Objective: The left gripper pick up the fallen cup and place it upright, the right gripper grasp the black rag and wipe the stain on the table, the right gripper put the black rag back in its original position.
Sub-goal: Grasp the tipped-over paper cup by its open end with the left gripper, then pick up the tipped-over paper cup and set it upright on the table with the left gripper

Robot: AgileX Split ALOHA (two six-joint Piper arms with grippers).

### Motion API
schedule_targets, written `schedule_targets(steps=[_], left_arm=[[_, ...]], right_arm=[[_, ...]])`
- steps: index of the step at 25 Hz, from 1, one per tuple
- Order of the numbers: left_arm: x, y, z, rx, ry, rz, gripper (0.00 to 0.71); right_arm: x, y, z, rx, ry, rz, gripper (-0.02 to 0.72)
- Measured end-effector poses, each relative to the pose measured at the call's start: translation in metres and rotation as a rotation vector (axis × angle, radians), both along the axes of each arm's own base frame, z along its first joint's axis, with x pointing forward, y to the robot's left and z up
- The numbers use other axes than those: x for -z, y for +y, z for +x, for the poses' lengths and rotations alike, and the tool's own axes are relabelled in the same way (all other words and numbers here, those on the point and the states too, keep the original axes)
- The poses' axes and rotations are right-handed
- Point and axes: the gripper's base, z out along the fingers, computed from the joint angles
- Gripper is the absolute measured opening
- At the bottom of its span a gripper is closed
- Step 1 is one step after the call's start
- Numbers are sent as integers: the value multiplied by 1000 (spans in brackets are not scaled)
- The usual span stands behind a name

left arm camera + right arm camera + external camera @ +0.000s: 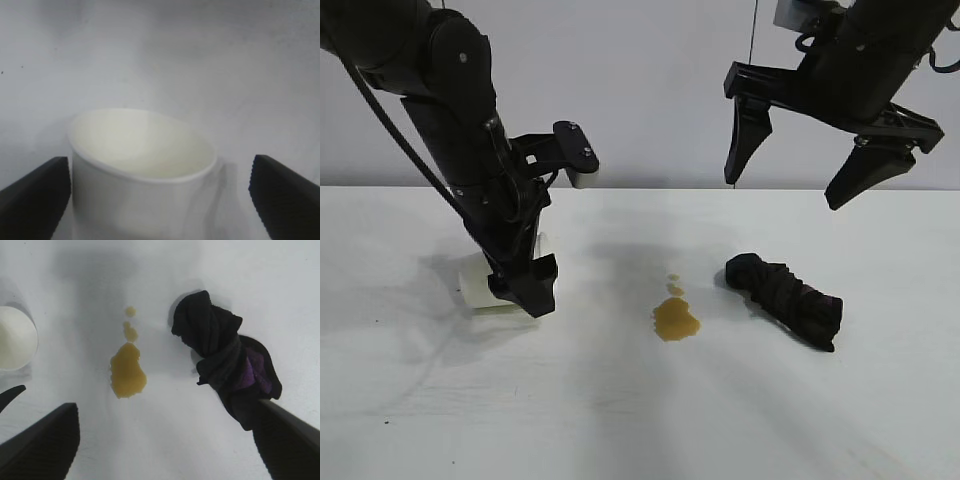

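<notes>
The white paper cup (473, 282) lies on its side at the left of the table (640, 420). My left gripper (517, 286) is down at it, open, with a finger on either side; in the left wrist view the cup (142, 170) sits between the fingers, close against one, with a gap to the other. The amber stain (675, 318) with two small droplets is in the middle. The crumpled black rag (785, 298) lies to its right. My right gripper (787, 188) hangs open and empty high above the rag.
In the right wrist view the stain (127, 370), the rag (225, 357) and the cup's mouth (15, 337) all show below the open right gripper (165, 407). A grey wall stands behind the table.
</notes>
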Motion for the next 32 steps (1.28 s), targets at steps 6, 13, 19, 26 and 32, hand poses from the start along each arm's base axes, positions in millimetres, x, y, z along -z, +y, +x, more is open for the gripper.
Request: schedule_targets(steps=[6,13,19,26,32], left_arm=[[16,0,1,-1,28,15,619],[19,-1,2,1,26,16,424],[6,-2,1,-12,8,-13,401],[-47,1,1,-62,-32,-261,401],[-56,27,-3,-54,-24,-492,401]], right_arm=[[0,0,-1,-8,5,-4,652],[0,0,-1,-11,5,-5,652],[0,0,-1,-11,7,-6,652],[0,0,-1,-12,9,-6,652],[0,0,-1,-10,10,-2,652]])
